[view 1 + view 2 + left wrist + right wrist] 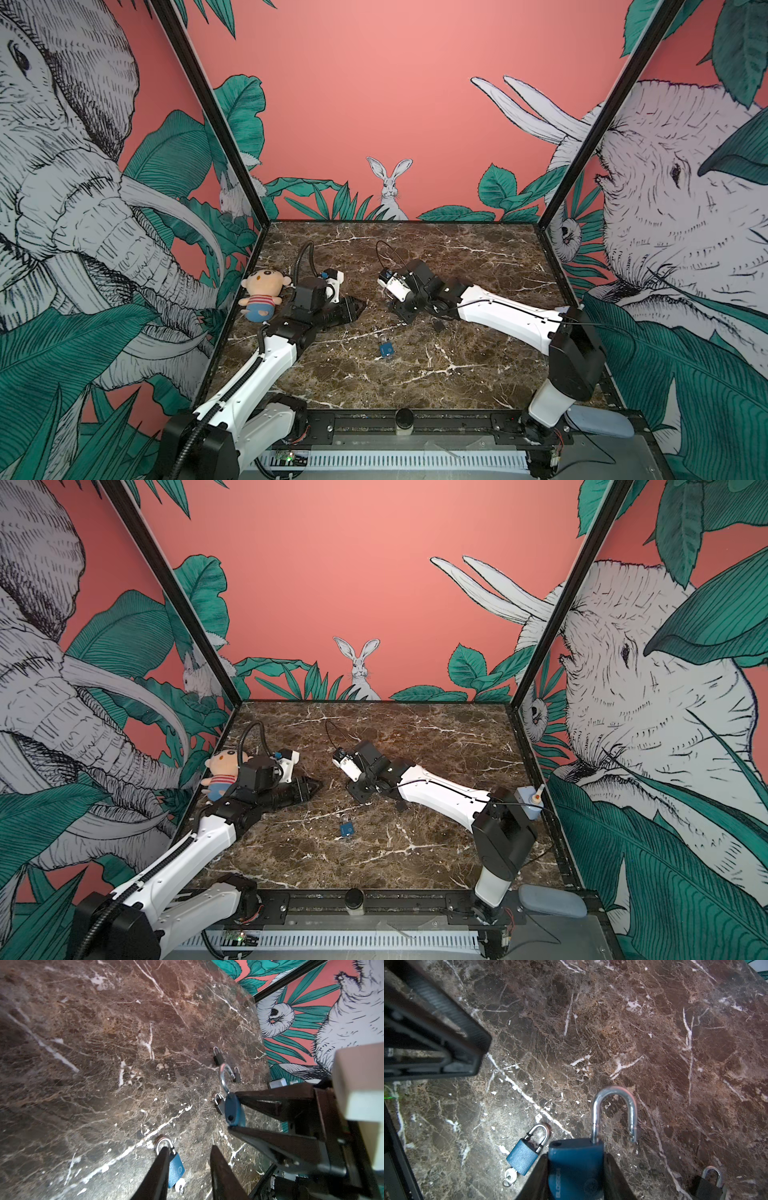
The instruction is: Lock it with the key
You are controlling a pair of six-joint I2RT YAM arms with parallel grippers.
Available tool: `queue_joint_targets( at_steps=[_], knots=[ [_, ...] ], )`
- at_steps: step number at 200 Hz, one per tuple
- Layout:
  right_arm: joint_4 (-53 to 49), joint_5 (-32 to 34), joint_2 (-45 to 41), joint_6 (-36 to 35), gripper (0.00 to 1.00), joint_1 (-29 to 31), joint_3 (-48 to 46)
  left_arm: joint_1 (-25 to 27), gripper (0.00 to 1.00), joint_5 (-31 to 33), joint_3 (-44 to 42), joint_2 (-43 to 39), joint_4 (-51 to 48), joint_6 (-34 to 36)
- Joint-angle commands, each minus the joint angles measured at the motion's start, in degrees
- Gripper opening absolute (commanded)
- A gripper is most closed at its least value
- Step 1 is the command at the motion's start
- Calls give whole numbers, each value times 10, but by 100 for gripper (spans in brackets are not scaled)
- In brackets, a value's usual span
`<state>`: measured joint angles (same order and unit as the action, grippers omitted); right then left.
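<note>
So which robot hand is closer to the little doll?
Left. In a top view the left gripper is just right of the doll, its arm beside it; the right gripper is farther right, past the left one, holding a blue padlock.

I am holding the open padlock point(576, 1167) between the fingers of my right gripper point(575, 1155) over the middle of the table point(457, 257), and the padlock with the key point(385, 350) is lying on the table just in front of it, nearer the front edge, between my arms. My left gripper point(358, 309) is pointing at the right one from its left, the plush doll point(262, 295) is sitting further left by the table's left edge, and three small padlocks point(218, 1057) are lying close together just right of the held one
</note>
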<state>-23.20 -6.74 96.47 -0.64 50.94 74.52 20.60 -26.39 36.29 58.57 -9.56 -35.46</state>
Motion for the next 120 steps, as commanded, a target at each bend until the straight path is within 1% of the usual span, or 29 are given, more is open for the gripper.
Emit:
queue_joint_targets(
  at_steps=[1, 36, 76, 120],
  knots=[
    [1, -7, -25, 4, 10, 11, -12, 19, 36, -16, 24, 12, 38, 3],
    [-4, -4, -35, 4, 10, 21, -14, 53, 36, -5, 50, 48, 49, 14],
    [3, 0, -43, 5, 9, 28, -15, 61, 36, -6, 64, 86, 71, 14],
    [5, -2, -42, 5, 9, 29, -12, 63, 36, -7, 69, 105, 77, 17]
  ],
)
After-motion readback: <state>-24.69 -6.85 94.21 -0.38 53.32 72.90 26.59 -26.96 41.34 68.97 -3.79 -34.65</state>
